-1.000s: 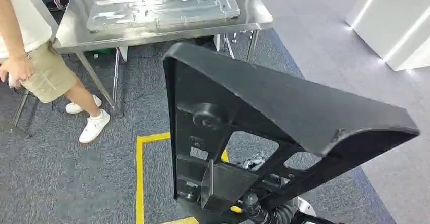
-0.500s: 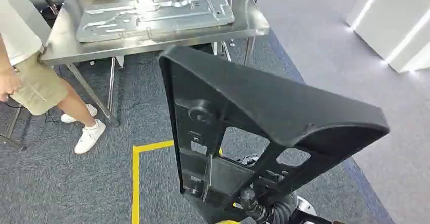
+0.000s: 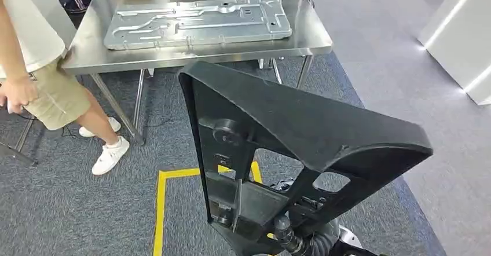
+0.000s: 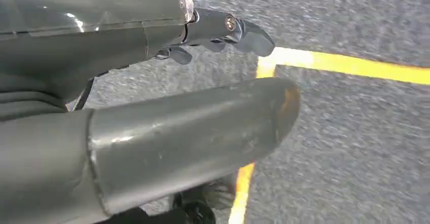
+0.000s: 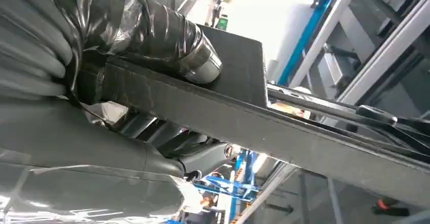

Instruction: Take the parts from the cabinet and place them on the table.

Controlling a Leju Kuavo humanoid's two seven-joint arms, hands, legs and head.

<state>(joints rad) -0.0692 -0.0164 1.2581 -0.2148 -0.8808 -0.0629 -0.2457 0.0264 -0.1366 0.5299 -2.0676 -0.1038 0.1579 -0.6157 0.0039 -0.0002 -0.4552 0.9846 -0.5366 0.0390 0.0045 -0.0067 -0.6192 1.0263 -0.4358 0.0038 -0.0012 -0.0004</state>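
Taking the steel surface (image 3: pixel 87 53) as the landmark and reading from left to right: a person (image 3: pixel 35 65) in khaki shorts and white shoes stands on the carpet at its left corner, close beside its legs. On top of the surface a flat stamped metal panel (image 3: pixel 197 21) already lies, covering only part of it; whether the robot set it there cannot be told. On the near side of the surface, apart from it and held up over the carpet and a yellow floor line (image 3: pixel 159 209), is the black frame part (image 3: pixel 301 128), a large braced triangular piece with cut-outs, tilted so that its broad top edge slopes away to the right. The left hand (image 4: pixel 152 82) hangs over the carpet and the yellow line with nothing in it, thumb and fingers apart. The right hand (image 5: pixel 101 57) grips the edge of the black frame part, the thumb lying over one face and the fingers under the other. By my judgement the fetching from the cabinet is done and the carry is well on; what is left is closing on the surface and laying the part down, where bare room beside the panel looks scant.
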